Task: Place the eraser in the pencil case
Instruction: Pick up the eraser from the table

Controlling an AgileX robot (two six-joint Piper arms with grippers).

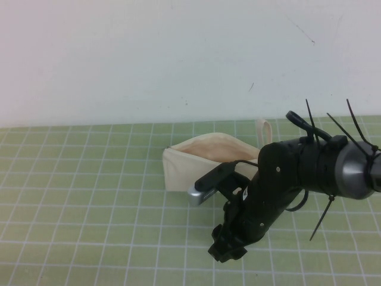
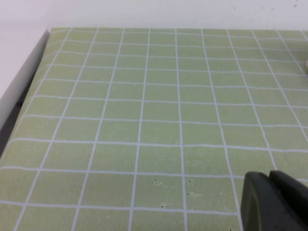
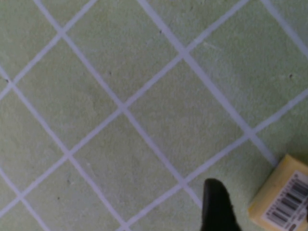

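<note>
The eraser (image 3: 285, 199), a yellow-tan block with a barcode label, lies on the green grid mat; it shows only in the right wrist view. My right gripper (image 1: 227, 250) is low over the mat in front of the pencil case. One dark fingertip (image 3: 217, 206) stands just beside the eraser without touching it, and the other finger is out of frame, so the jaws are apart. The cream pencil case (image 1: 199, 159) lies behind the right arm with its mouth open, peach lining showing and loop strap (image 1: 262, 130) at its far end. My left gripper (image 2: 268, 182) is shut and empty over bare mat.
The green grid mat (image 1: 89, 196) covers the table. A white wall (image 1: 149, 59) rises behind it. The mat's edge and a white border (image 2: 26, 79) show in the left wrist view. The right arm's black body (image 1: 286, 173) covers part of the pouch.
</note>
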